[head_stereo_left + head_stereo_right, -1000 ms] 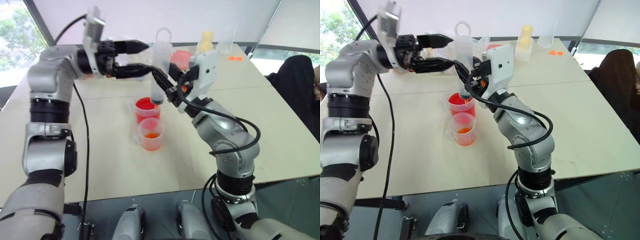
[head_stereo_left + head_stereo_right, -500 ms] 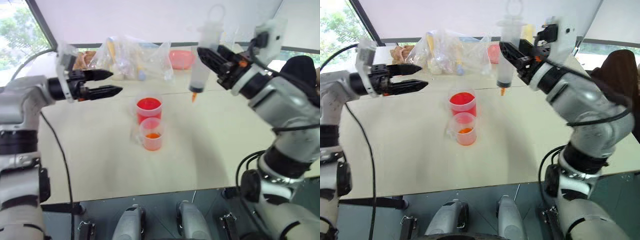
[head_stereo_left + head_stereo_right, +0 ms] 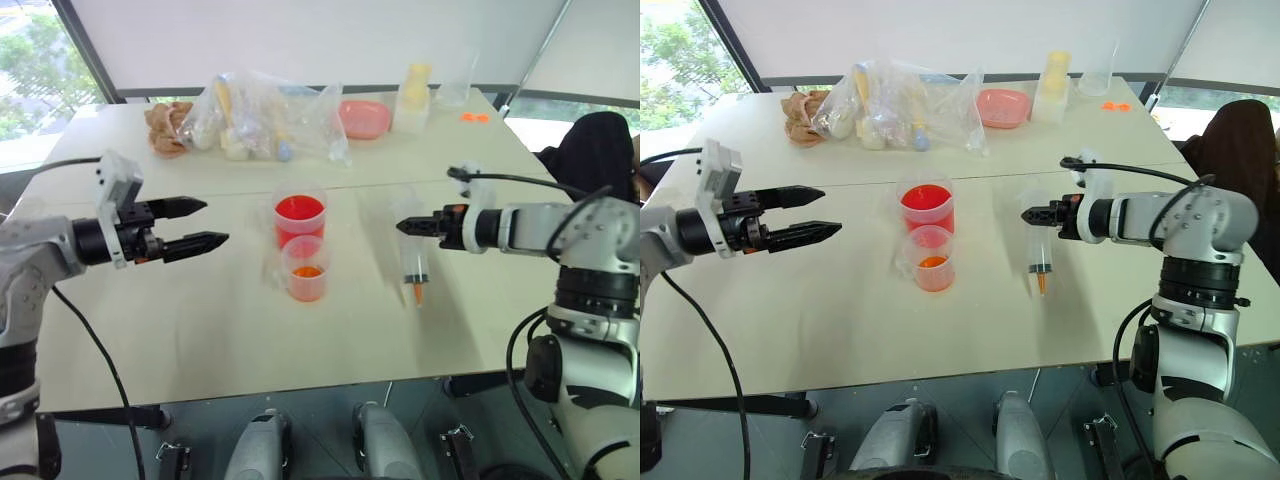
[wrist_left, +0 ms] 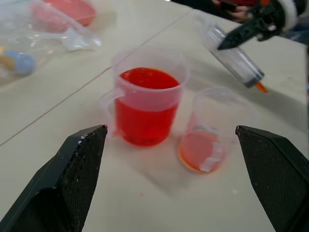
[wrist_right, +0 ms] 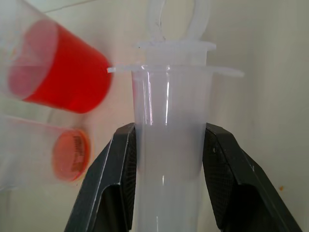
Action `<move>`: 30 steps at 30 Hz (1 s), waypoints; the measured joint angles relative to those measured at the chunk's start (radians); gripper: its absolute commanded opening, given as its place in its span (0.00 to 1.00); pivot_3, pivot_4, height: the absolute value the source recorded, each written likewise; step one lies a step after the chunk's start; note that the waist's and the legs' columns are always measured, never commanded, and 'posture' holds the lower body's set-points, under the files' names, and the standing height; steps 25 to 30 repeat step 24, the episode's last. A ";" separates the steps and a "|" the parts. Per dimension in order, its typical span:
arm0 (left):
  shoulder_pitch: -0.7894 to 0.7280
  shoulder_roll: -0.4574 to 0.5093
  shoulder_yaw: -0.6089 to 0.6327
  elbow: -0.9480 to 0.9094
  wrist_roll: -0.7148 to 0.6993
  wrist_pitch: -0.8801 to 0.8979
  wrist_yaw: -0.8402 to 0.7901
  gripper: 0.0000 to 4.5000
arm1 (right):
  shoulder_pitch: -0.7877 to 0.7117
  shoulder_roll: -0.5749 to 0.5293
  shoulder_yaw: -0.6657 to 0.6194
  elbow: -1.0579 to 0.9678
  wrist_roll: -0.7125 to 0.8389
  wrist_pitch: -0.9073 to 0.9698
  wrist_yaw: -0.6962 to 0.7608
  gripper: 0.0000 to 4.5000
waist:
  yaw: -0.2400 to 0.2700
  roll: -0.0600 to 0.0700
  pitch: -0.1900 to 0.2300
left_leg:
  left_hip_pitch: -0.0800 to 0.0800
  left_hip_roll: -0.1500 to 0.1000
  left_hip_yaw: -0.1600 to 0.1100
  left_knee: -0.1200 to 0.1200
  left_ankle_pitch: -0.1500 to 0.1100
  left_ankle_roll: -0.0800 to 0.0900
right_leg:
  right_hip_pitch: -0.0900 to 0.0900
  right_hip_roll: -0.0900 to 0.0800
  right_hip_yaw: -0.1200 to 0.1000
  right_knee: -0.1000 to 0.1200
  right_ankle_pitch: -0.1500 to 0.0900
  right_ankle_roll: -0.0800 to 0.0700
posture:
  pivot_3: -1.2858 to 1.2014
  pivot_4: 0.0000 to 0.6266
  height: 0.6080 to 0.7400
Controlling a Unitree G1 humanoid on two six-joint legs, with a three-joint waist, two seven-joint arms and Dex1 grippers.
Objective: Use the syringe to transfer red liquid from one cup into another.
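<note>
Right wrist view: right gripper (image 5: 166, 159) clamped on barrel of syringe (image 5: 169, 145), both black fingers (image 5: 118, 179) pressed against clear tube, plunger ring at far end. Left eye view: same gripper (image 3: 412, 227) out to right of cups, holding syringe (image 3: 414, 262) by upper barrel, orange tip down just above table (image 3: 200, 330), plunger seal low in barrel. Left gripper (image 3: 205, 225) spread wide, holding nothing, hovering left of cups, well apart from them. Taller cup (image 3: 299, 217) with red liquid (image 3: 298, 209) near table centre; shorter cup (image 3: 306, 268) touching or just in front of it, thin orange layer at bottom. Pink bowl (image 3: 362, 118), clear plastic bag (image 3: 262, 112) of small items and tall tumbler (image 3: 456, 80) at far edge. Versus a second ago: syringe no longer over taller cup, now carried out to right and lower; left gripper drawn back left and down from plunger end, jaws apart as before. Cups unmoved.
</note>
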 measured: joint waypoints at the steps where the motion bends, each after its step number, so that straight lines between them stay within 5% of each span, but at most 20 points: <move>1: 0.017 -0.001 0.001 -0.009 -0.006 0.002 0.007 1.00 | -0.001 0.000 0.018 0.022 -0.011 -0.003 0.015 0.32 | 0.000 0.000 0.000 | 0.000 0.000 0.000 0.000 0.000 0.000 | 0.000 0.000 0.000 0.000 0.000 0.000 | 0.52 0.24 1.00; 3: 0.039 -0.001 0.005 -0.034 -0.026 0.008 0.012 1.00 | -0.004 -0.001 0.060 0.050 -0.029 -0.017 0.047 0.32 | 0.001 0.000 0.000 | 0.000 0.000 0.000 0.000 0.000 0.000 | 0.000 0.000 0.000 -0.001 0.000 0.000 | 0.52 0.24 1.00; 9: 0.060 0.013 0.001 -0.064 -0.067 0.021 -0.006 1.00 | -0.022 -0.001 0.143 0.152 -0.107 -0.092 0.110 0.97 | 0.005 0.000 0.000 | 0.000 -0.001 0.000 0.000 0.000 0.000 | 0.001 0.000 0.000 -0.001 0.000 0.000 | 0.52 0.24 1.00; 18: 0.038 -0.015 -0.001 -0.048 -0.072 0.015 0.063 1.00 | 0.019 -0.106 0.146 0.011 -0.126 -0.130 0.208 0.99 | 0.010 0.001 0.000 | 0.000 -0.001 0.000 0.000 0.000 0.000 | 0.001 0.000 -0.001 -0.002 0.000 0.000 | 0.52 0.24 1.00; 24: 0.041 -0.065 0.000 0.015 -0.035 -0.032 0.150 1.00 | 0.213 -0.169 -0.076 -0.235 -0.009 -0.252 0.372 0.99 | 0.018 0.000 0.001 | 0.000 0.000 0.000 0.000 -0.001 0.001 | 0.002 0.000 -0.002 -0.002 0.000 0.001 | 0.52 0.24 1.00; 30: 0.041 -0.065 0.000 0.015 -0.035 -0.032 0.150 1.00 | 0.213 -0.169 -0.076 -0.235 -0.009 -0.252 0.372 0.99 | 0.018 0.000 0.001 | 0.000 0.000 0.000 0.000 -0.001 0.001 | 0.002 0.000 -0.002 -0.002 0.000 0.001 | 0.52 0.24 1.00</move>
